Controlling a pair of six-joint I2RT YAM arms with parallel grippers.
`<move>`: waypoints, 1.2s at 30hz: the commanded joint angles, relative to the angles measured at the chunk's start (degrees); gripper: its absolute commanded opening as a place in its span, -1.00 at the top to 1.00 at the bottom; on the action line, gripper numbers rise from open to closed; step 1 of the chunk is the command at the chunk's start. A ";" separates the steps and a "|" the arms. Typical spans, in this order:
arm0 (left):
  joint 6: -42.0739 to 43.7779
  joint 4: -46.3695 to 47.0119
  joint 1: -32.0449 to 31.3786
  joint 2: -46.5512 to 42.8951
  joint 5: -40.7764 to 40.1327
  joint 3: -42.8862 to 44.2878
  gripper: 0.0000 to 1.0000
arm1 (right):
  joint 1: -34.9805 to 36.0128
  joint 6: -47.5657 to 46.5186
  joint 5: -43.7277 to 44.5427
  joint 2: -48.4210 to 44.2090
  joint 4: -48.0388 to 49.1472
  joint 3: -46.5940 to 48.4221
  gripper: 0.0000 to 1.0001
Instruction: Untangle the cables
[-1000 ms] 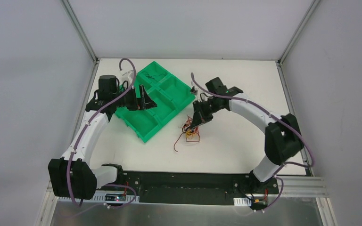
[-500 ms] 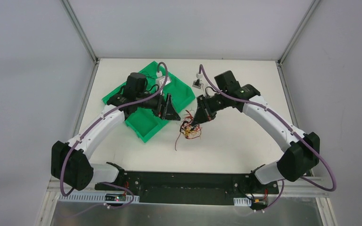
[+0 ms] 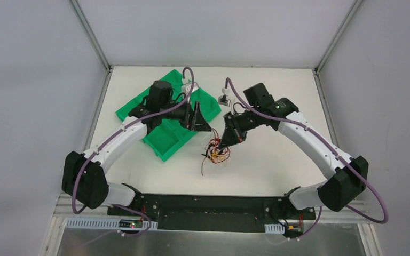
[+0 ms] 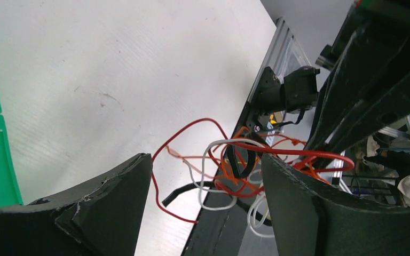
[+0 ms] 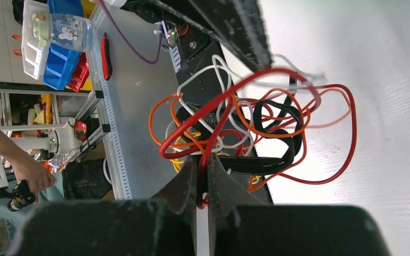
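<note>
The cables (image 3: 217, 151) form a small tangle of red, orange, yellow, white and black wires, lifted partly off the white table near its middle. My right gripper (image 3: 226, 142) comes at it from the upper right and is shut on a red wire at the tangle's top. In the right wrist view the right gripper (image 5: 202, 160) pinches that red strand, and the cables (image 5: 245, 122) hang beyond the tips. My left gripper (image 3: 205, 127) hovers just left of and above the tangle. In the left wrist view the left gripper (image 4: 205, 160) is open, with the cables (image 4: 235, 170) just past its tips and red and white loops reaching between them.
A green compartment tray (image 3: 165, 145) lies at the back left, partly under my left arm. One red wire end (image 3: 203, 169) trails toward the near edge. The black base rail (image 3: 208, 205) runs along the table's front.
My left arm has swung right from over the green tray to beside the tangle. My right gripper has shifted slightly nearer, carrying the tangle with it.
</note>
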 commanded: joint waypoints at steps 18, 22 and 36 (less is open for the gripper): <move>-7.11 8.72 7.07 -7.71 4.29 -10.16 -0.57 | -2.23 -5.05 0.20 -3.97 -4.73 0.68 1.00; -6.82 8.15 9.20 -10.43 8.33 -11.09 -0.50 | -2.44 -5.06 0.08 -3.87 -4.82 0.50 1.00; -8.38 12.23 -2.73 -6.79 8.85 -9.01 -0.15 | -2.37 -2.75 -0.76 -2.66 -2.61 0.39 1.00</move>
